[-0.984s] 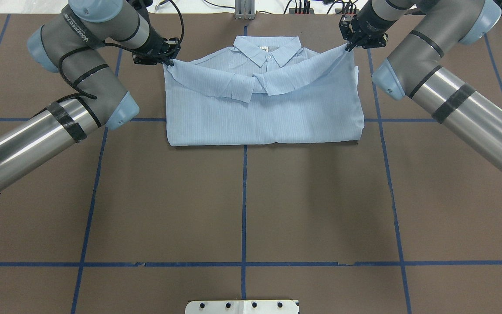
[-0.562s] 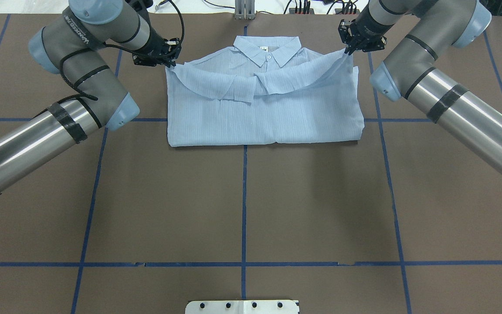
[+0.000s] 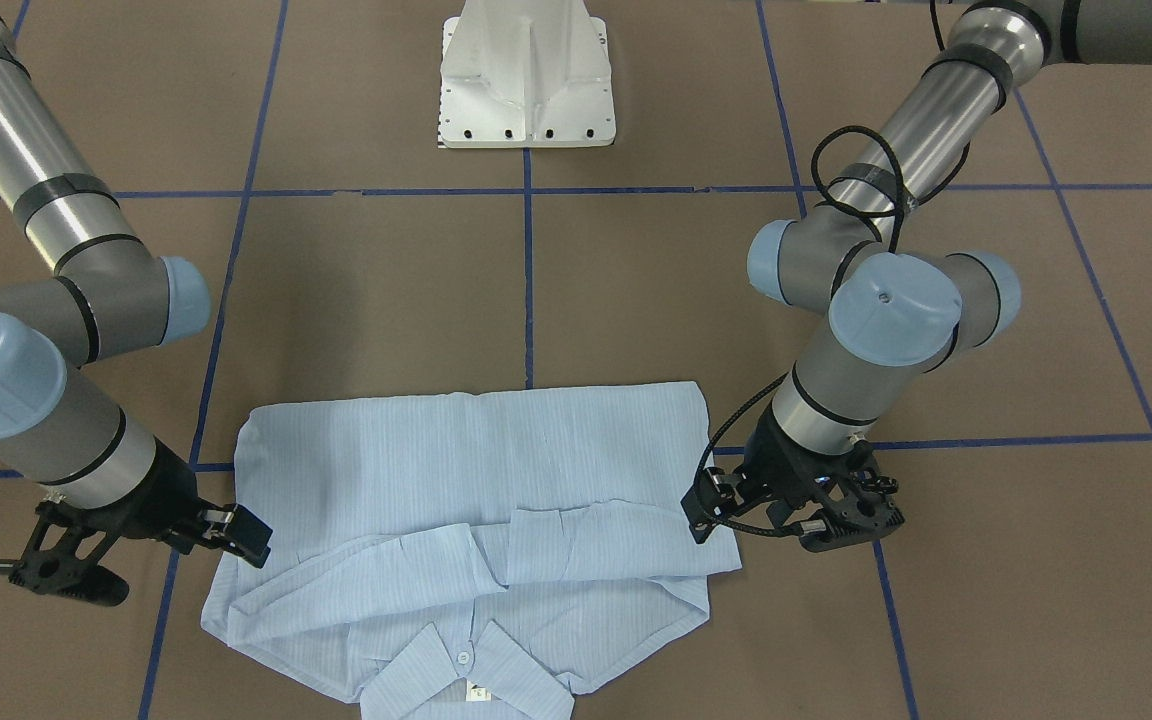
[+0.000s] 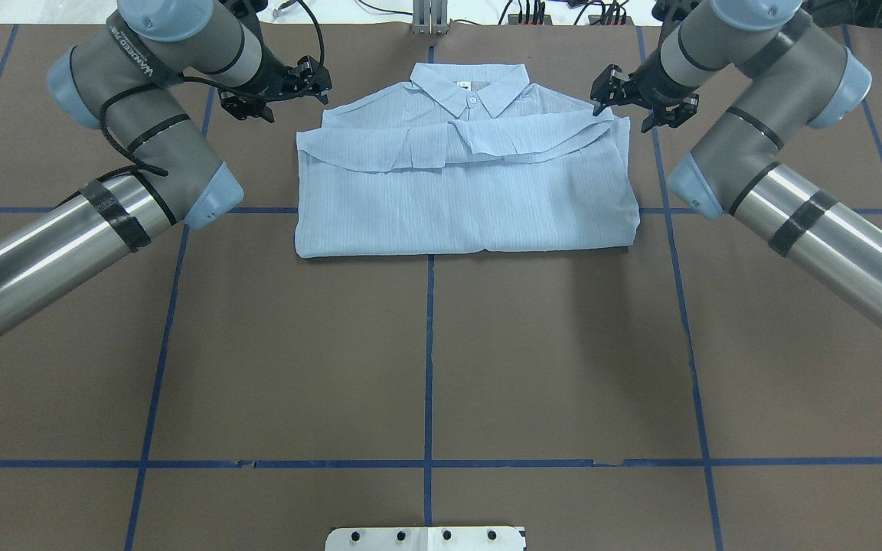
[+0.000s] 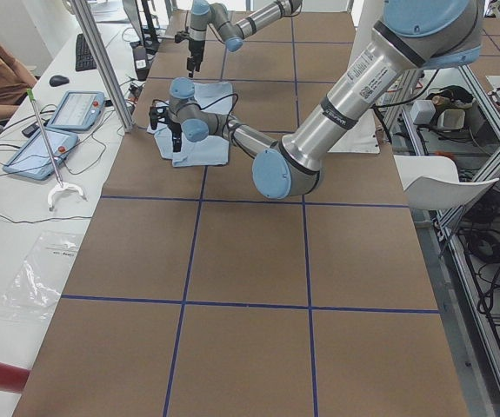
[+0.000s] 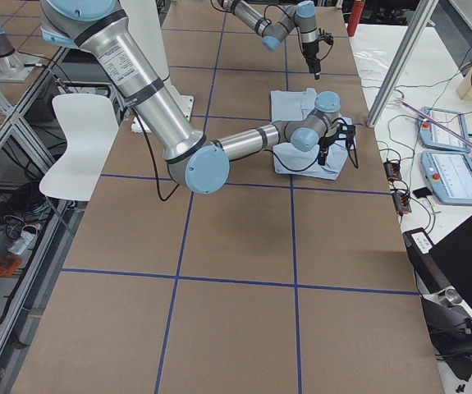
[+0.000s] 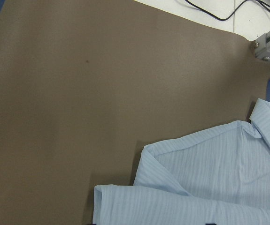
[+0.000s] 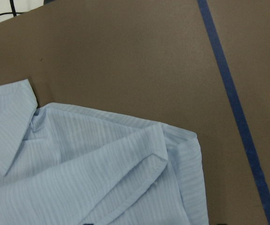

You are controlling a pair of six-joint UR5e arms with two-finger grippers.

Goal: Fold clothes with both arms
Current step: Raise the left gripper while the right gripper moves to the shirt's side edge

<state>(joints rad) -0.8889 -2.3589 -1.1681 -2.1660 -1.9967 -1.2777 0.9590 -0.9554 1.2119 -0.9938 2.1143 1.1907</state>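
Now both grippers have let go. A moment ago each pinched an upper corner of the raised top layer. The left gripper point(image 4: 282, 90) now sits with its fingers spread just off the upper left corner of the shirt point(image 4: 464, 195). The right gripper point(image 4: 642, 102) is spread the same way just off the upper right corner, and neither appears to hold any cloth.

The shirt lies at the upper centre of the overhead view on the brown tabletop point(image 4: 426, 367), collar point(image 4: 470, 86) toward the top edge. The sleeve band point(image 4: 449, 145) that hung in a curve between the grippers has dropped flat across the chest, just under the collar. That step looks laid, though the band's lower edge is uneven, and the shirt probably still needs narrowing.

Blue tape lines point(image 4: 429, 337) run under the shirt. A metal bracket point(image 4: 429, 17) stands just beyond the collar, and a white base plate point(image 4: 426, 538) sits well apart at bottom centre. Only the arms' elbows, flanking the shirt's sides, crowd the next reach.
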